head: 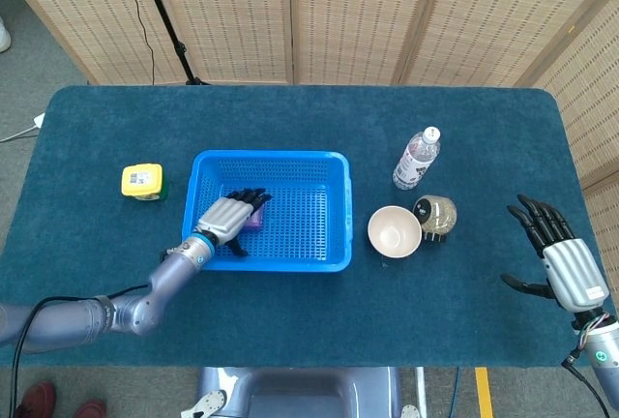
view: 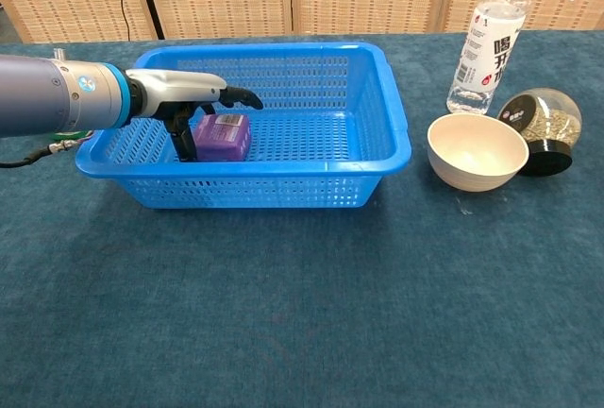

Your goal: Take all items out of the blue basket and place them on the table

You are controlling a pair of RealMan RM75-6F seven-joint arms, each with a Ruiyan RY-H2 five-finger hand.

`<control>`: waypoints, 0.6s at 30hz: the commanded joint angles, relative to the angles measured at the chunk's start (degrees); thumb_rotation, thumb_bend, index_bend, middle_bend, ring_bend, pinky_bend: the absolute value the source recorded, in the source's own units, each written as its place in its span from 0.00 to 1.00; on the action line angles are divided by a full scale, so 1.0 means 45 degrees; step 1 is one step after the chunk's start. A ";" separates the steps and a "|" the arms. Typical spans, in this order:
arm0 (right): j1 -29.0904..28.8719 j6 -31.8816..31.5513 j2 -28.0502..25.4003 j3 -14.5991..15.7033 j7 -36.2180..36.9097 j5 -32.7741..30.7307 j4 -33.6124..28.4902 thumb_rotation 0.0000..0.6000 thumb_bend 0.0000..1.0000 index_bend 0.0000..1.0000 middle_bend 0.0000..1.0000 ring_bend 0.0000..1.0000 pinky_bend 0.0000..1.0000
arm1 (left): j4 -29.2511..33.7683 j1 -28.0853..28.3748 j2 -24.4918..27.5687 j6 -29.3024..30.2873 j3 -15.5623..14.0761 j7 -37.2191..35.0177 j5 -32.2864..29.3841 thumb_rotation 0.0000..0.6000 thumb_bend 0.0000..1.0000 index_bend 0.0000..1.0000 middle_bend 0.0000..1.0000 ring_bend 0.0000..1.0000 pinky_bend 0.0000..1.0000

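Reaching into the blue basket [view: 283, 158], the left robot hand [view: 193, 101] arches over the purple box [view: 225, 136], its thumb down beside the box's left face and its fingers [view: 241, 96] stretched above the top. Whether it has a real grip cannot be told; it may only be touching. The box sits on the basket floor, toward the left and near the front wall. A loose or one-sided hold could let the box tip out on the lift, or the box could catch on the basket's rim and drag the light basket along. The head view shows what the chest view leaves out: the right robot hand [head: 566, 261], fingers spread and empty, well off to the right above the table [head: 290, 331], and the yellow item [head: 141, 180] lying outside the basket. Both views show the thumb's place against the box.
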State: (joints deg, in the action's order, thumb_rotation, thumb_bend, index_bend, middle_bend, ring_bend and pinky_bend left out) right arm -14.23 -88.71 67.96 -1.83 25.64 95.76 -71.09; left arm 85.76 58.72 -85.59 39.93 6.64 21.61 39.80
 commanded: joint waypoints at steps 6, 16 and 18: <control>0.0002 -0.0007 -0.0015 0.0003 -0.0003 0.0006 -0.0015 1.00 0.00 0.00 0.00 0.00 0.06 | 0.0366 0.0118 -0.0061 0.0872 -0.0084 0.0495 0.0231 1.00 0.12 0.00 0.00 0.00 0.12; -0.0017 0.0047 -0.0027 0.0002 0.0060 -0.0012 0.0008 1.00 0.00 0.00 0.00 0.00 0.06 | -0.0627 0.0430 -0.0858 0.0788 -0.0215 0.0936 -0.0690 1.00 0.12 0.00 0.00 0.00 0.15; -0.0022 0.0063 -0.0023 0.0000 0.0067 -0.0023 0.0014 1.00 0.00 0.00 0.00 0.00 0.06 | -0.0779 0.0487 -0.0969 0.0723 -0.0199 0.0952 -0.0829 1.00 0.15 0.00 0.00 0.00 0.24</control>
State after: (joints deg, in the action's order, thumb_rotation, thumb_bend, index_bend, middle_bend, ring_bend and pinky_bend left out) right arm -14.33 -88.44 67.85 -1.83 25.95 95.67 -71.03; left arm 82.56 60.72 -89.68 43.38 5.72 25.81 36.36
